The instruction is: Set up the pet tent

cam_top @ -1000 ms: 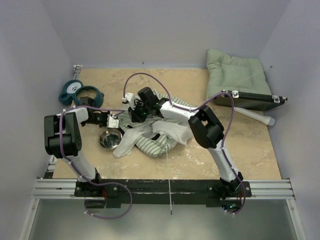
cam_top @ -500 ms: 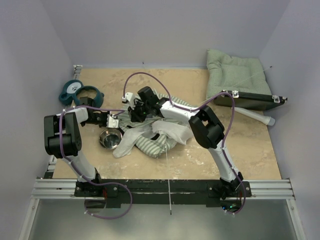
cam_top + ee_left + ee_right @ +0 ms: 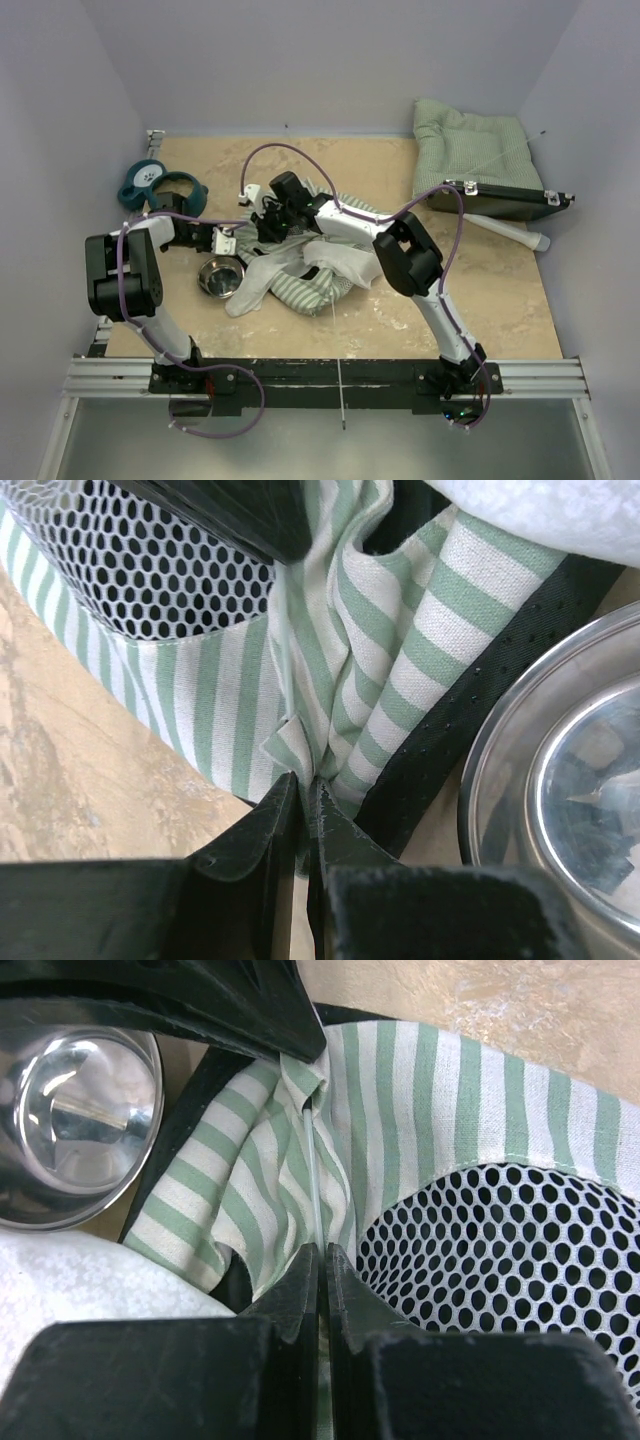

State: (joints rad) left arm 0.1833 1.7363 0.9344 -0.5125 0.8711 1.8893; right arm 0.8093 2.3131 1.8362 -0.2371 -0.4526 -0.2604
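Note:
The pet tent (image 3: 312,268) lies collapsed in a heap at the table's middle, green-and-white stripes with white cloth over it. My left gripper (image 3: 236,241) reaches its left edge. In the left wrist view that gripper (image 3: 304,782) is shut on a fold of the tent's striped fabric (image 3: 330,670), beside a mesh panel (image 3: 150,570). My right gripper (image 3: 264,226) meets the same edge from the far side. In the right wrist view it (image 3: 321,1252) is shut on a thin pale pole (image 3: 312,1170) running along the striped cloth, with a mesh window (image 3: 510,1250) to its right.
A steel bowl (image 3: 221,277) sits just near of the left gripper, touching the tent's edge. A teal pet item (image 3: 158,186) lies at the far left. A green quilted cushion (image 3: 468,148), a black case (image 3: 500,202) and a white tube (image 3: 512,233) are at the far right.
The right gripper has shifted slightly left and away with the tent's edge; the left arm's elbow moved left. Both grips are unchanged.

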